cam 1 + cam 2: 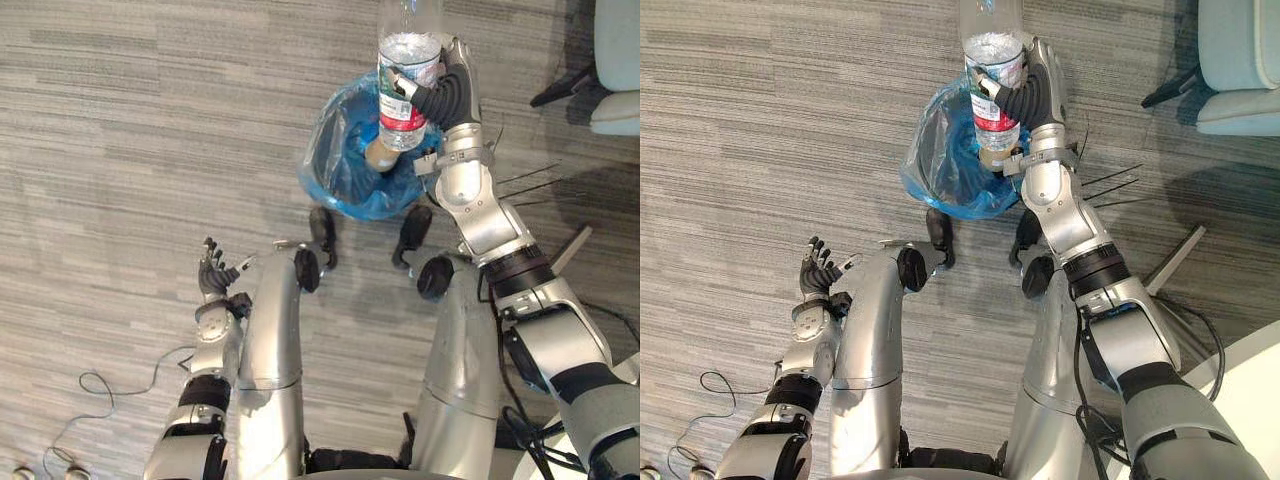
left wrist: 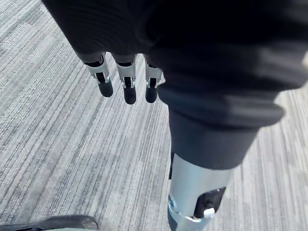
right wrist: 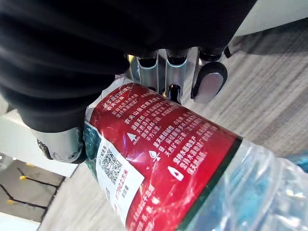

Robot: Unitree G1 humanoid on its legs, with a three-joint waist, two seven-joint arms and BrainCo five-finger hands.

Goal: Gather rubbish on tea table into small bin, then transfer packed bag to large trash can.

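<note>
Bottle [image 1: 405, 80], clear with a red label, sits gripped in my right hand's [image 1: 452, 95] curled fingers, directly above the small blue-bagged bin [image 1: 335, 170]. My left hand [image 1: 213, 272] hangs loose-fingered, empty, over grey striped carpet [image 1: 130, 150]. A pale chair [image 1: 615, 65] stands nearby.

A clear plastic bottle [image 1: 408, 50] with a red label and a crinkled body is held roughly upright in the air, the right hand [image 1: 450, 95] curled round its labelled part. Its lower end hangs over the open mouth of the small bin [image 1: 345, 205]. The bin stands on the grey floor [image 1: 150, 130] and is lined with a blue bag [image 1: 330, 150] that billows over the rim.
</note>
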